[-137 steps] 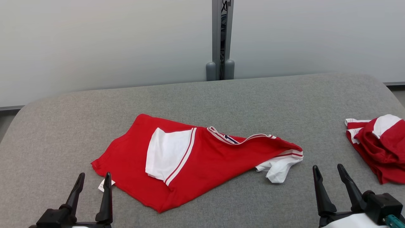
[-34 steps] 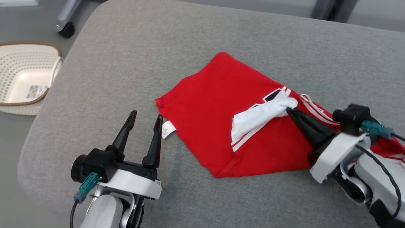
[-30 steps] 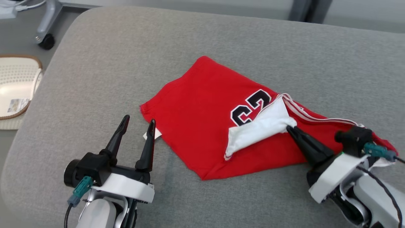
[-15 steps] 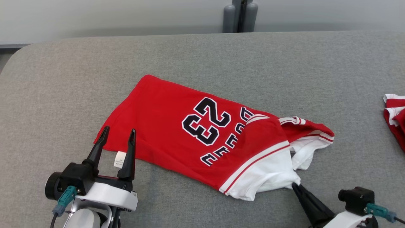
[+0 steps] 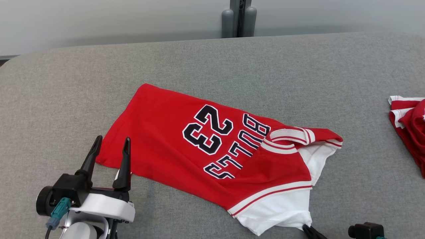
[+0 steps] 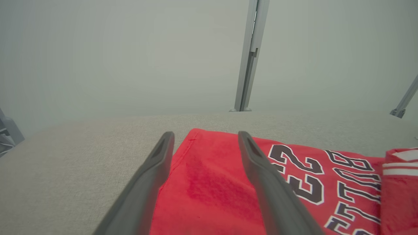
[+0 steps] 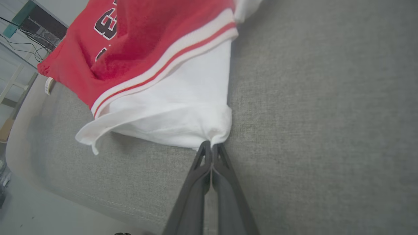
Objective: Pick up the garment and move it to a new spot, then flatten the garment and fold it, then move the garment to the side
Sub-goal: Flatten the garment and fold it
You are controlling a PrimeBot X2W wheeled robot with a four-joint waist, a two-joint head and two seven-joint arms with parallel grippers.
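1. While my right gripper [image 7: 211, 147] is clenched tight on the corner of the white sleeve [image 7: 183, 107], the garment [image 5: 186, 146] lies mid-way across the grey padded surface [image 5: 298, 66], number side up and hem towards my left.
2. My left gripper [image 5: 113, 138] is released, its jaws wide apart over the near hem corner. I cannot tell whether it touches the cloth.
3. I judge this to be the flattening step. The body is mostly spread, but the shoulder by the collar is folded over itself and the far sleeve is tucked beneath.
4. Next, I would draw the pinched sleeve outward until it lies flat, then let go.
5. The left side then calls for a grip on the hem corner, so the body can be tensioned while the folded shoulder is opened.
6. A second red garment [image 5: 410, 122] sits well apart at the right edge, and I would keep clear of it.
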